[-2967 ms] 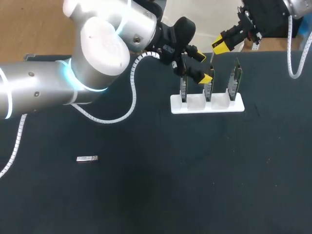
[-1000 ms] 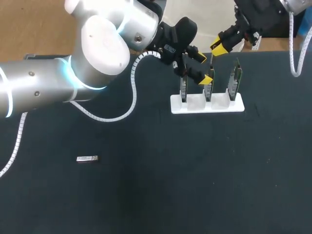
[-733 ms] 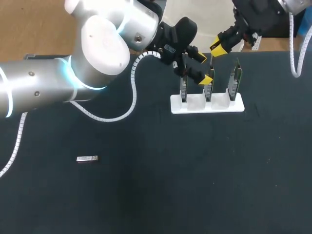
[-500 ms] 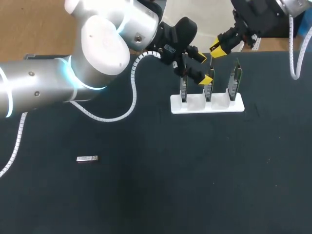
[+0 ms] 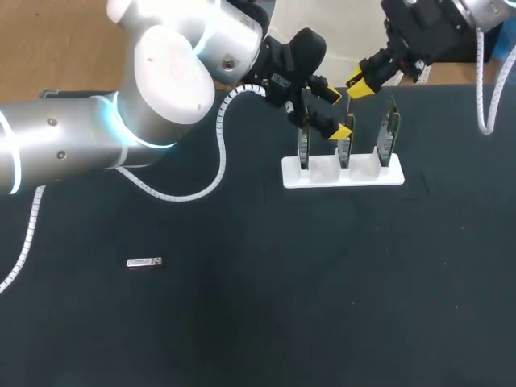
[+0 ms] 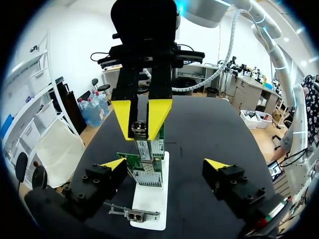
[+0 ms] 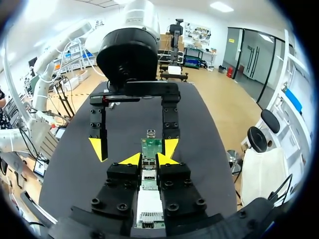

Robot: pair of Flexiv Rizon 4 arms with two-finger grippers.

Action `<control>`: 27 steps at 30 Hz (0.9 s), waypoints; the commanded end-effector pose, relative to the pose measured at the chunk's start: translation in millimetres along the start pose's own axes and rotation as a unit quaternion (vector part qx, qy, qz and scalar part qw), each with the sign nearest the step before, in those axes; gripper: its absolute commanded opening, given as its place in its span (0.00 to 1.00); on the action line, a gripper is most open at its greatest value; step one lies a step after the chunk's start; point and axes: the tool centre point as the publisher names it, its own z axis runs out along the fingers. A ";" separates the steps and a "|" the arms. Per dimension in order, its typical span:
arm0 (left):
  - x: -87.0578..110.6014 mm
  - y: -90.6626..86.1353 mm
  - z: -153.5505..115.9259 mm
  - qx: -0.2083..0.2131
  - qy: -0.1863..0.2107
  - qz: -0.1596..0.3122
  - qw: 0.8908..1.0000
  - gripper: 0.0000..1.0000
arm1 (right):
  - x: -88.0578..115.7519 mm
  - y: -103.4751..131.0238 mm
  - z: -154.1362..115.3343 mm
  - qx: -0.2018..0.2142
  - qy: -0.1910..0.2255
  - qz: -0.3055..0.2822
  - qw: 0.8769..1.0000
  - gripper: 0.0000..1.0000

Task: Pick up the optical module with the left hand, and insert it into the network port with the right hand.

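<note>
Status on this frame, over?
Left claw open around middle card. Right claw shut on module over it; seating unclear. Second module lies on table, untouched. No obstruction seen.

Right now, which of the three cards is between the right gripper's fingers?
None; the right gripper holds the optical module at the top of the middle card; the left card and right card stand ungripped.

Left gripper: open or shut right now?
Open. In the left wrist view the left gripper's yellow tips stand far apart, with the upright circuit board between them.

Robotics lab bench: silver robot arms [image 5: 161, 81] over a black table [image 5: 282, 314], with a white rack [image 5: 343, 175] of green circuit boards [image 5: 391, 127] at one o'clock.
</note>
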 end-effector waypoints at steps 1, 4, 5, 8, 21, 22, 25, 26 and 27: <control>-1.3 1.2 0.6 0.001 0.003 -0.001 1.000 1.00 | 0.1 -1.4 2.1 -0.002 0.001 0.002 1.000 0.00; -1.3 1.2 0.6 0.001 0.003 -0.001 1.000 1.00 | 0.4 -1.1 2.5 -0.002 0.002 0.003 1.000 0.00; -1.3 1.2 0.6 0.001 0.003 -0.001 1.000 1.00 | 0.5 -1.0 2.6 -0.002 0.002 0.004 1.000 0.00; -1.3 1.2 0.6 0.001 0.003 -0.001 1.000 1.00 | 0.5 -0.7 2.6 -0.001 0.001 0.005 1.000 0.00; -1.3 1.2 0.6 0.001 0.003 -0.001 1.000 1.00 | 8.0 -1.4 5.2 -0.005 0.003 0.014 1.000 0.00; -1.3 1.2 0.6 0.001 0.003 -0.001 1.000 1.00 | 8.5 -1.5 5.5 -0.005 0.003 0.014 1.000 0.00; -1.3 1.2 0.6 0.001 0.003 -0.001 1.000 1.00 | 9.2 -1.6 5.8 -0.005 0.001 0.017 1.000 0.00; -1.3 1.2 0.6 0.001 0.003 -0.001 1.000 1.00 | 9.5 -1.6 5.9 -0.005 0.001 0.019 1.000 0.29; -1.3 1.2 0.6 0.001 0.003 -0.001 1.000 1.00 | 9.6 -1.7 5.9 -0.005 0.000 0.020 1.000 0.73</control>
